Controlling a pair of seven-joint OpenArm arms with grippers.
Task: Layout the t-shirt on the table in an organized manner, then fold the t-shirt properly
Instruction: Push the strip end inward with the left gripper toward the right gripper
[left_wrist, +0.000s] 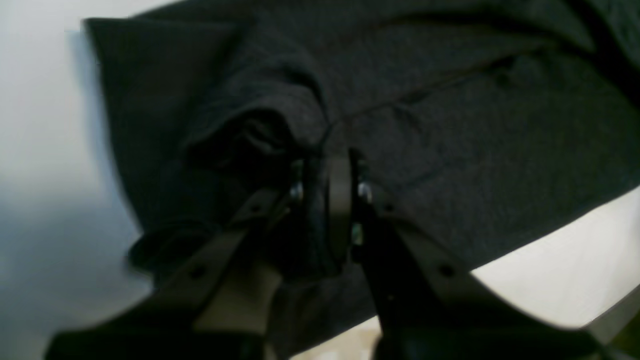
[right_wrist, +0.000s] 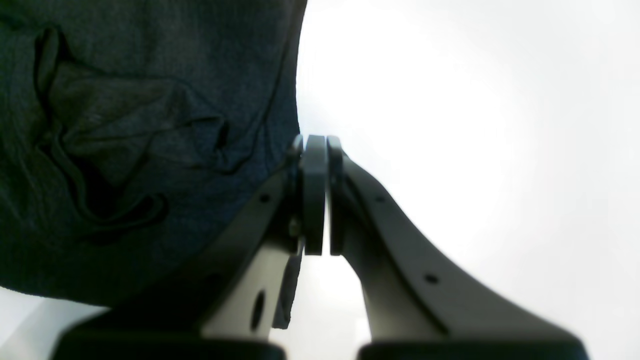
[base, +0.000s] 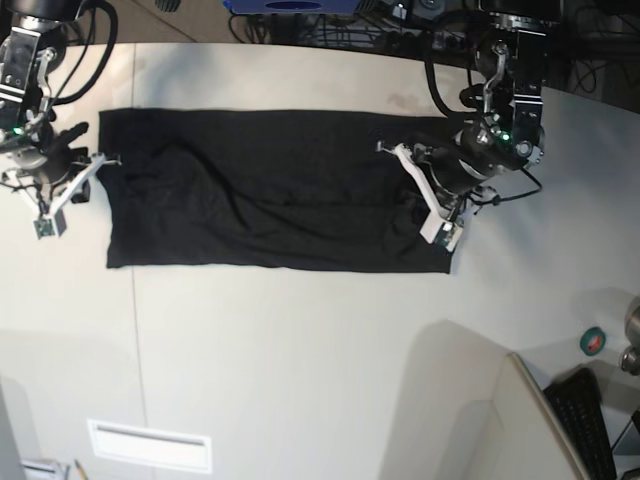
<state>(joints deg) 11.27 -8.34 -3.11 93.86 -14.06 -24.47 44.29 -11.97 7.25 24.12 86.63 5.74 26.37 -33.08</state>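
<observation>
Nearest the lens in the left wrist view: the left gripper (left_wrist: 327, 170), pinched narrow on a bunched fold of the t-shirt (left_wrist: 450, 125), with dark cloth between the pads and a rolled hem just beside them. Nearest in the right wrist view: the right gripper (right_wrist: 315, 142), pads pressed together right at the shirt's edge. Cannot tell whether any hem sits between them, though a dark flap hangs under one finger.

From the base view: shirt spread on the table (base: 300, 350) as a long black band, sleeves apparently tucked in, long edges roughly straight, with some wrinkles through the middle. One arm at each short end, well apart.

Judged to be in the folding stage, with a short end about to be carried across.

To do it well:
- Check the right-hand pinch first. If only pads on pads, open, slide under the hem and close again on the full thickness.
- Take every layer at the left-hand end, not just the bunched top ply, or the lower layers will lag and crease.
- Lift only enough to clear the cloth beneath, keeping light tension along the edge.
- Carry the end across in line with the long edges, so the corners land on corners.
- Lay down from the crease outward, pushing air and wrinkles ahead.
- Release only once flat, then draw back along the table without dragging the top layer.
</observation>
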